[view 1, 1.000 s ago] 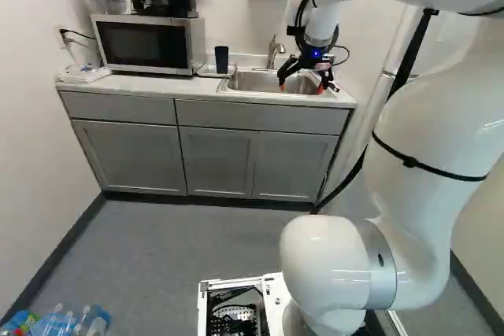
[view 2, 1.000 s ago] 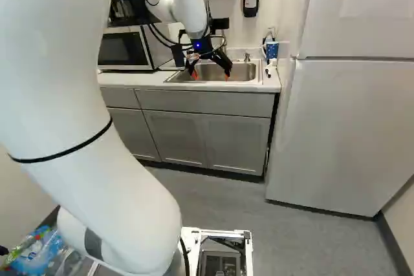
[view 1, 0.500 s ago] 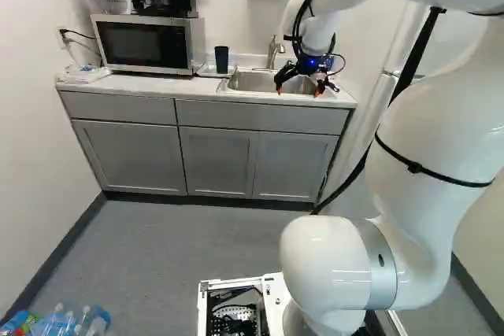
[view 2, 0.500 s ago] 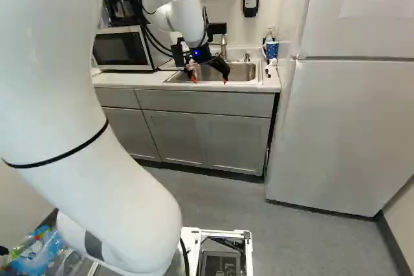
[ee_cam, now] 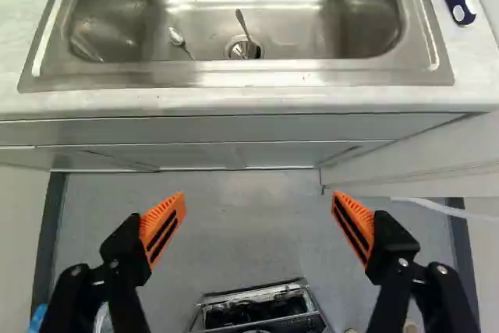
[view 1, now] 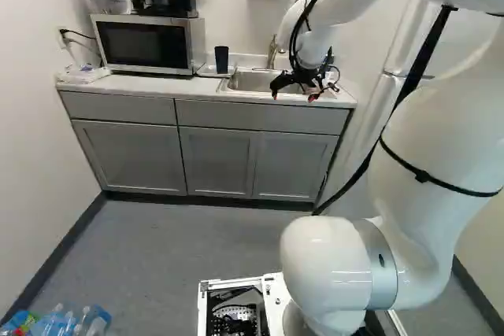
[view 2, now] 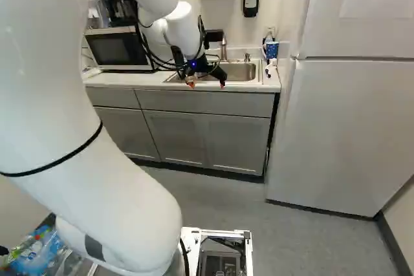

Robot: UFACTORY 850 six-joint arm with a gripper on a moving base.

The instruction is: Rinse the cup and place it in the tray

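The gripper (view 1: 293, 97) hangs by the sink's (ee_cam: 312, 76) front edge, its orange-padded fingers (ee_cam: 162, 225) spread wide, gripping and touching nothing. The dark cup (view 1: 221, 60) stands on the tray (view 1: 206, 71), between microwave (view 1: 146, 43) and sink.

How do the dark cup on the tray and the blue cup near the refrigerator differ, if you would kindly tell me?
The dark cup looks plain, while the blue cup carries white marks. The dark cup stands on the tray, on the microwave side of the sink; the blue cup is on the refrigerator side. Both are outside the open gripper.
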